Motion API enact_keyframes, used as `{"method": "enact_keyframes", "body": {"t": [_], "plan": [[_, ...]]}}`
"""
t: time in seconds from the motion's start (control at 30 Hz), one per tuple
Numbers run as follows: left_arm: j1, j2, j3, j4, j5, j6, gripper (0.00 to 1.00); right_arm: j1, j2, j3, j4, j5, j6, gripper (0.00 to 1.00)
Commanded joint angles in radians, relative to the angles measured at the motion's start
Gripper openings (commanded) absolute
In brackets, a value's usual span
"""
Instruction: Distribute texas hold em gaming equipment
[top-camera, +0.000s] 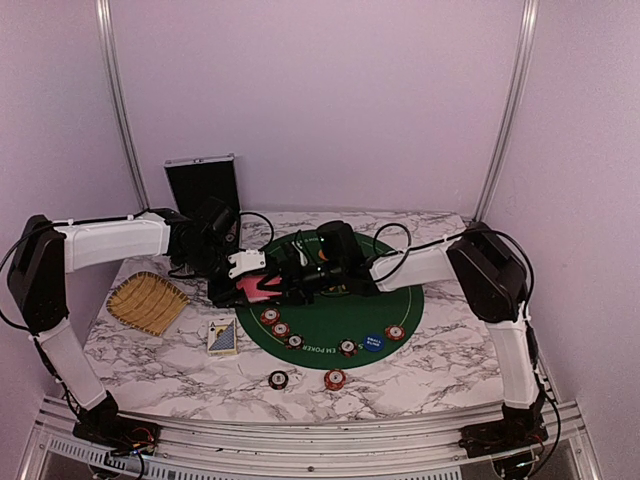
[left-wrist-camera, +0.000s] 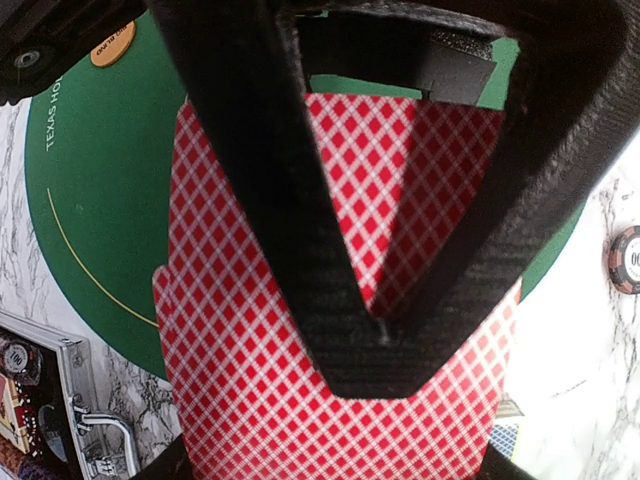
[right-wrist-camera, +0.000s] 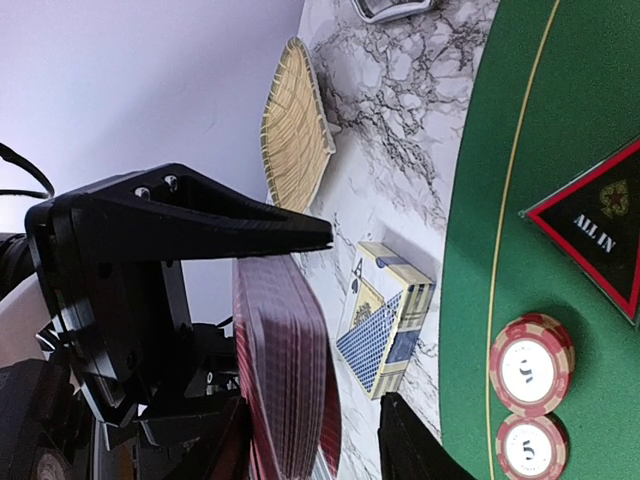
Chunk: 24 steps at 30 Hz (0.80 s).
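Observation:
A deck of red-backed cards (top-camera: 262, 288) is held on edge over the left rim of the green round mat (top-camera: 330, 322). My left gripper (top-camera: 252, 282) is shut on the deck's side edges; the cards fill the left wrist view (left-wrist-camera: 250, 380). My right gripper (top-camera: 292, 280) is open and straddles the deck (right-wrist-camera: 285, 370). One finger (right-wrist-camera: 220, 445) lies against the card backs and the other (right-wrist-camera: 405, 450) stands apart. Red chips (top-camera: 281, 329) lie on the mat with a blue disc (top-camera: 373, 342). A dark triangular ALL IN marker (right-wrist-camera: 600, 230) and an orange disc (left-wrist-camera: 112, 45) lie on the mat too.
A blue-and-cream card box (top-camera: 222, 337) lies on the marble left of the mat. The yellow straw tray (top-camera: 148, 300) sits at the left. The metal case (top-camera: 203, 185) stands open at the back left. Two chips (top-camera: 278, 379) (top-camera: 335, 379) lie off the mat near the front.

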Motion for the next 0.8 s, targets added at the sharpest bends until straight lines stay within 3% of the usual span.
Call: {"method": "enact_keyframes", "body": {"t": [0.0,0.5,0.77], "plan": [[0.006,-0.02,-0.001,-0.002,-0.004,-0.004,0.16,-0.006,-0.053,-0.01,0.025,0.003,0.005,0.42],[0.007,-0.021,-0.013,-0.003,-0.015,0.005,0.14,-0.015,-0.089,-0.033,-0.031,0.018,-0.043,0.32],[0.008,-0.021,-0.016,-0.002,-0.022,0.006,0.13,-0.027,-0.125,-0.045,-0.057,0.032,-0.064,0.22]]}}
